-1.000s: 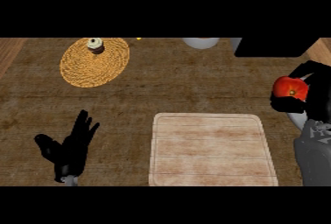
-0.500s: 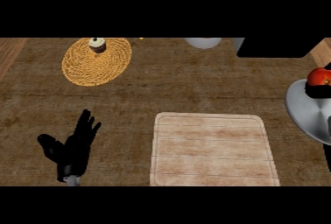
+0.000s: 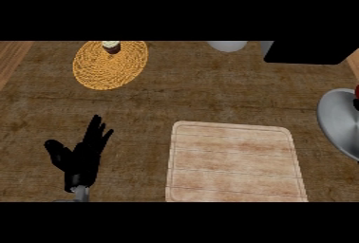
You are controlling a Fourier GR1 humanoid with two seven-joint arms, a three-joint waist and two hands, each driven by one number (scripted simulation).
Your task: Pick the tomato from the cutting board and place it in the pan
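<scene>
Cutting board (image 3: 237, 163): bare, at 5 o'clock.
Tomato (image 3: 356, 90): red sliver at 3 o'clock, over the pan (image 3: 338, 118).
My left hand (image 3: 80, 154): resting, fingers straight.
My right hand: only a fingertip in view.
Left: release unconfirmed.

We have one view only, from the head, looking steeply down on the worktop (image 3: 210, 95), with the cutting board (image 3: 235, 163) close below us.
</scene>
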